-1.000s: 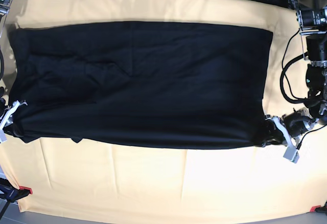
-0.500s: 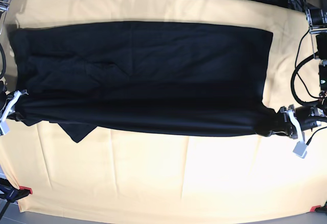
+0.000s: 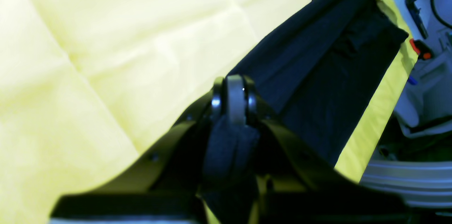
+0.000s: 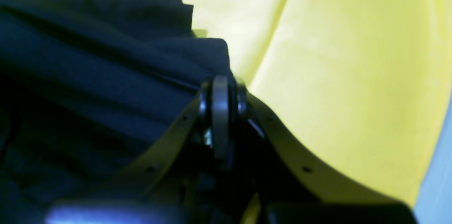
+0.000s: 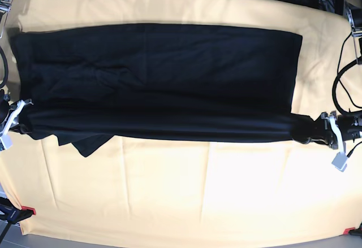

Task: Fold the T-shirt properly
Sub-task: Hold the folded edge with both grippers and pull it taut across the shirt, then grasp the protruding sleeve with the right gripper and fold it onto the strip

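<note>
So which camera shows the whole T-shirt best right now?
The base view: the T-shirt lies spread across the yellow cloth, both ends visible. Each wrist view shows only part of the T-shirt, around the left gripper or the right gripper.

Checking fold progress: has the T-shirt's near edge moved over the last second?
Yes. In the base view the T-shirt's near edge has risen away from the yellow cloth's near border, toward the far side, held by both grippers.

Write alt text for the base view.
A black T-shirt lies spread lengthwise on a yellow-orange cloth, its near edge stretched between the right gripper at the picture's left and the left gripper at its right. A loose flap hangs near the left.
</note>
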Controlling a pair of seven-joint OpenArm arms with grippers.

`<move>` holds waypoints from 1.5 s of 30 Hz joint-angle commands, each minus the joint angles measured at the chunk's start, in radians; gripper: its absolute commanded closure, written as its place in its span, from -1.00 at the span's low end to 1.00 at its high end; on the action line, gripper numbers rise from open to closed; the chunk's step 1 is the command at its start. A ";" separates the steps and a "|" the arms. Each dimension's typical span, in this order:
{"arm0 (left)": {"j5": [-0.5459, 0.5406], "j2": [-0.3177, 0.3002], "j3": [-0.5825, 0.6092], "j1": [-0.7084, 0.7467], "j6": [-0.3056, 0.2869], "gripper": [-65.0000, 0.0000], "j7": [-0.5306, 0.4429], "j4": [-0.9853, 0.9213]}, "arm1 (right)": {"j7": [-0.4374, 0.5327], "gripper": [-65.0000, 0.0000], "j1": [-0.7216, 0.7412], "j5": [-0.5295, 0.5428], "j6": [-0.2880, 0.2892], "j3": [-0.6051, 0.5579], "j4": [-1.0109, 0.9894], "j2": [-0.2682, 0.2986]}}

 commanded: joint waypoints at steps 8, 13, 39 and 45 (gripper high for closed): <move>-0.007 -0.031 -0.013 -0.027 -0.005 1.00 0.000 0.013 | -0.027 1.00 0.019 -0.001 -0.012 0.016 0.011 0.038; -0.007 -0.031 -0.013 -0.027 -0.005 1.00 0.001 0.013 | -0.048 1.00 0.013 0.021 -0.012 0.016 0.011 0.061; -0.007 -0.010 -0.013 0.140 0.126 -0.31 0.060 0.139 | -0.115 -0.62 -0.037 0.119 -0.012 0.016 0.011 0.105; -0.007 -0.007 -0.013 0.142 0.142 -0.31 0.060 0.139 | -0.086 -0.62 0.017 0.236 -0.012 0.016 0.011 0.100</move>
